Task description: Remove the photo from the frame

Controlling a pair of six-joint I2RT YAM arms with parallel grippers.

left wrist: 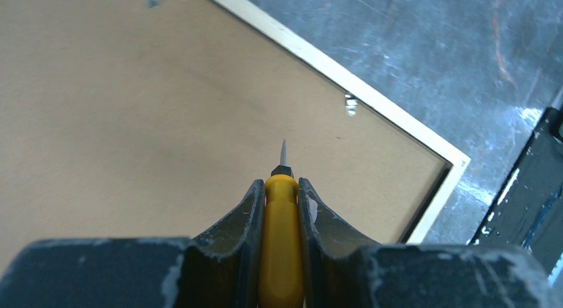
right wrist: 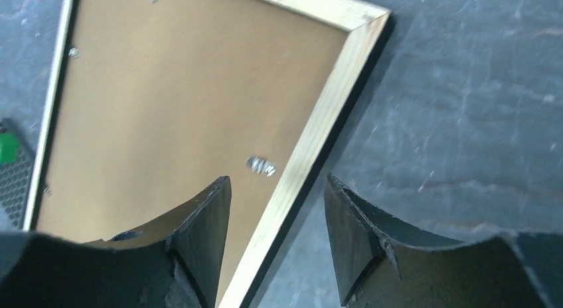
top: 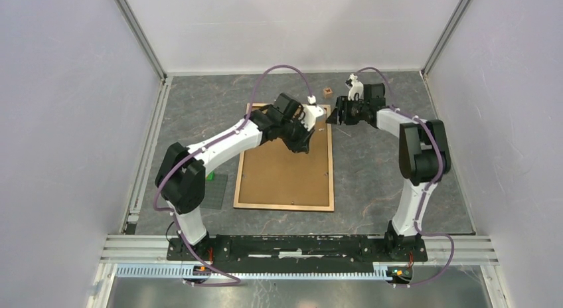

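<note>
The frame [top: 285, 168] lies face down on the table, brown fibreboard back up, edged in light wood. The photo is hidden under the back. My left gripper [top: 302, 139] is shut on a yellow-handled screwdriver [left wrist: 281, 241]. Its thin metal tip [left wrist: 283, 152] points at the back board [left wrist: 133, 109], near a small metal tab [left wrist: 350, 104] by the frame's edge. My right gripper [top: 335, 115] is open and empty, and hovers over the frame's right edge [right wrist: 312, 155] near the far right corner. One finger is over the board and the other over the table, with a metal tab [right wrist: 261, 166] just ahead.
A dark grey baseplate [top: 216, 190] with a green brick [top: 210, 176] lies left of the frame; it also shows in the right wrist view [right wrist: 13, 178]. A small wooden block [top: 328, 91] sits behind the frame's far right corner. White walls enclose the table.
</note>
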